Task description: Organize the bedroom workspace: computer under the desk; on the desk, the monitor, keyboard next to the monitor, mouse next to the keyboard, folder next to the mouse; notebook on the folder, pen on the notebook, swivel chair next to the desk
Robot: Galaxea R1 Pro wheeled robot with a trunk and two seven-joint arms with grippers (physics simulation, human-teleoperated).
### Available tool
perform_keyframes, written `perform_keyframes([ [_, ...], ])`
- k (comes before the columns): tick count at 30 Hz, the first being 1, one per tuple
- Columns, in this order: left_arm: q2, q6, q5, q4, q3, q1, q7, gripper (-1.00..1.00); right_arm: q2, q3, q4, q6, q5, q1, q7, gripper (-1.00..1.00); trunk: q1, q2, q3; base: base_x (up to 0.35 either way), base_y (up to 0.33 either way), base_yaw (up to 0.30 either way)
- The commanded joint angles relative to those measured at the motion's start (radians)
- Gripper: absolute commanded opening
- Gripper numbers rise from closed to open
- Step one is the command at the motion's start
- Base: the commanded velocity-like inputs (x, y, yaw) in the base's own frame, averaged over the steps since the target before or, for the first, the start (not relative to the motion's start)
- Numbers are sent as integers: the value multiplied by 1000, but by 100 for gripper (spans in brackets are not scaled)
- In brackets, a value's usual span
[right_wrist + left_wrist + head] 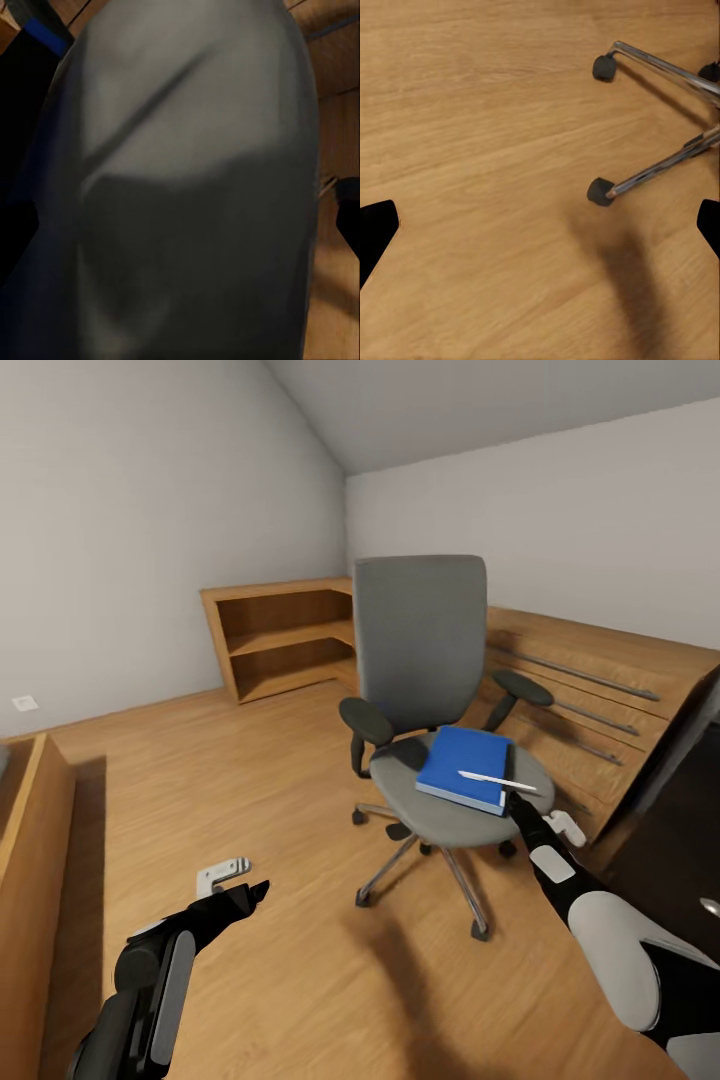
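Right tool: my right tool (pixel 527 812) at the swivel chair (pixel 430 660), maybe touching the pen (pixel 497 780); grip unclear.
Risk: a bump rolls the pen off the folder (pixel 462 765).

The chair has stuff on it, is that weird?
Yes. The blue folder lies on the swivel chair seat, with the white pen resting across it. Both belong on a desk. The right gripper is at the seat's edge.
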Motion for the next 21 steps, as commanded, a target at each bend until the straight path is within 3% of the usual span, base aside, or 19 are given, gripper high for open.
perform_keyframes([
  [1,-1,6,7,0,2,-1,-1,100,16,26,4,39,-14,0,12,100,0,0,-1,262,-66,263],
  [13,-1,6,7,0,2,-1,-1,100,16,26,4,39,-14,0,12,100,0,0,-1,285,-150,237],
  [21,-1,6,7,0,2,-1,-1,100,15,26,4,39,-14,0,12,100,0,0,-1,129,-124,144],
])
